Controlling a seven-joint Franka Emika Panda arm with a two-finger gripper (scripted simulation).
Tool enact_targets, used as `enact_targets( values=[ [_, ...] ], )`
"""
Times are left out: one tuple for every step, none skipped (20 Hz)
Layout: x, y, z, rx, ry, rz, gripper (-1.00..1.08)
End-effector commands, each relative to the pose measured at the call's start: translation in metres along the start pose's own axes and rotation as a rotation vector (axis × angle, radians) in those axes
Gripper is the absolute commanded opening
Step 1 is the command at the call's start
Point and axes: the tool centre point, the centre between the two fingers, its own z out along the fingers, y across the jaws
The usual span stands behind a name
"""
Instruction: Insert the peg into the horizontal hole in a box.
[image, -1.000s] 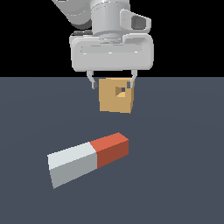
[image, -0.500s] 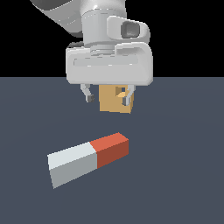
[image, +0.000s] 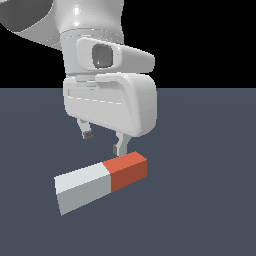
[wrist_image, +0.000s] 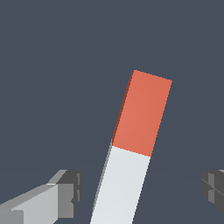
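**A:** Which step were you on at that moment?

**B:** The approach for the pick. My fingers hung spread wide over the peg and had hold of nothing. The peg lay flat on the counter, untouched, its red-orange half towards the exterior view's right and its white half towards that view's left.

**A:** How did the peg sit relative to your fingers?

**B:** In the wrist view it ran between my two fingertips, with a clear gap on either side, so I touched it nowhere. It lay a little skewed to my closing line rather than square across it. In the exterior view my fingers hovered just above and behind the bar, near the seam where red meets white.

**A:** And the box?

**B:** I could not see it. My hand and wrist filled the middle of the exterior view, and the box was probably hidden behind them, though I could not tell that from either picture.

**A:** What did the next move call for?

**B:** As I judged it: a small turn of the wrist to square up with the bar, then straight down until my pads bracketed its long sides, then close. A skewed grip might twist the peg and spoil the line-up with the hole later.
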Motion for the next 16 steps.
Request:
enact_targets(
  values=[
    [-0.013, -0.002, 0.008, 0.000, -0.003, 0.081, 1.00],
    [-0.018, -0.002, 0.011, 0.000, -0.004, 0.108, 1.00],
    [-0.022, -0.003, 0.013, 0.000, -0.005, 0.134, 1.00],
    [-0.026, -0.004, 0.016, 0.000, -0.006, 0.157, 1.00],
    [-0.029, -0.005, 0.018, 0.000, -0.007, 0.178, 1.00],
    [-0.033, -0.006, 0.020, 0.000, -0.008, 0.198, 1.00],
    [-0.035, -0.007, 0.022, 0.000, -0.009, 0.215, 1.00],
    [-0.038, -0.008, 0.024, 0.000, -0.009, 0.231, 1.00],
    [-0.040, -0.009, 0.025, 0.000, -0.010, 0.244, 1.00],
    [-0.042, -0.010, 0.026, 0.001, -0.010, 0.256, 1.00],
    [-0.043, -0.010, 0.027, 0.001, -0.010, 0.265, 1.00],
    [-0.045, -0.011, 0.028, 0.001, -0.011, 0.272, 1.00],
    [-0.045, -0.011, 0.029, 0.001, -0.011, 0.278, 1.00],
    [-0.046, -0.012, 0.029, 0.001, -0.011, 0.281, 1.00],
    [-0.046, -0.012, 0.029, 0.001, -0.011, 0.282, 1.00],
    [-0.046, -0.012, 0.029, 0.001, -0.011, 0.281, 1.00]
  ],
)
